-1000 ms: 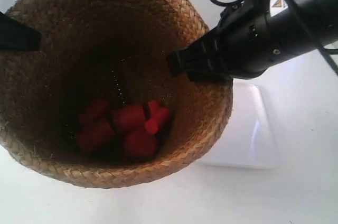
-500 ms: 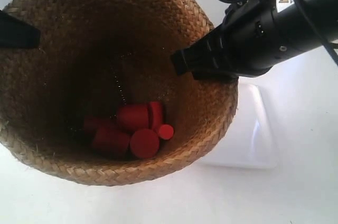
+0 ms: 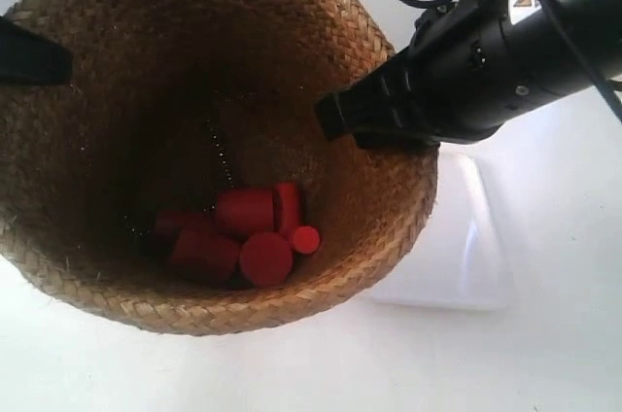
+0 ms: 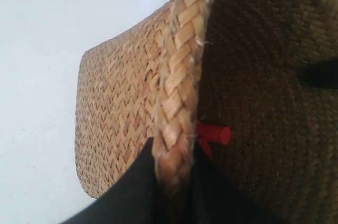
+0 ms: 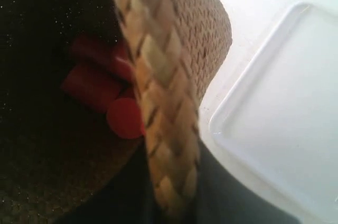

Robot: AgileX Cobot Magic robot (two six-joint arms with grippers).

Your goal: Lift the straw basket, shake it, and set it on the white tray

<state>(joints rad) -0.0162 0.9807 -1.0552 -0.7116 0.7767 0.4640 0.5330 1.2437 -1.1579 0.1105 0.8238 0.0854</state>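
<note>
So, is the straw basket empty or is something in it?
Not empty. Several red cylindrical pieces lie clustered at the bottom of the straw basket; both wrist views show them too.

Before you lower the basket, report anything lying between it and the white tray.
Nothing visible does. The straw basket is held at its rim by the left gripper and the right gripper, each clamped over the braid. The white tray lies bare beside it. The part of the tray hidden behind the basket cannot be checked.
</note>
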